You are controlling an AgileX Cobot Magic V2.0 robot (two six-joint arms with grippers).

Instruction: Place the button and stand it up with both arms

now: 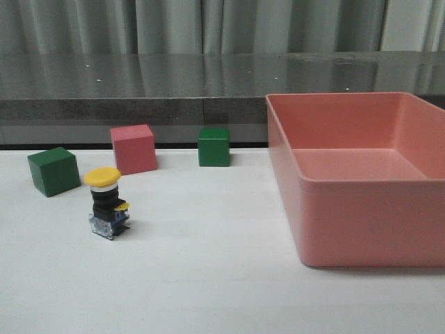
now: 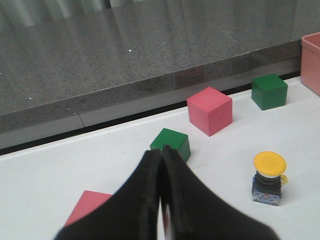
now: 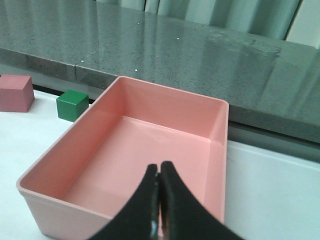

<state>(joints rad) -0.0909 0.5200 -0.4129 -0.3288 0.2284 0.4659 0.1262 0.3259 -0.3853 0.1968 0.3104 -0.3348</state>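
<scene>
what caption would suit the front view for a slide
Yellow-capped button standing upright on the white table, with two green cubes and a pink cube behind, pink bin at right.

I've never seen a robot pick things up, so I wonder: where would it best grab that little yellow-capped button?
Probably the black cylindrical body of the button, below the cap. It stands upright, and the wide yellow cap overhangs, so coming in from the side looks safer than from above. The left end effector is nearest.
</scene>
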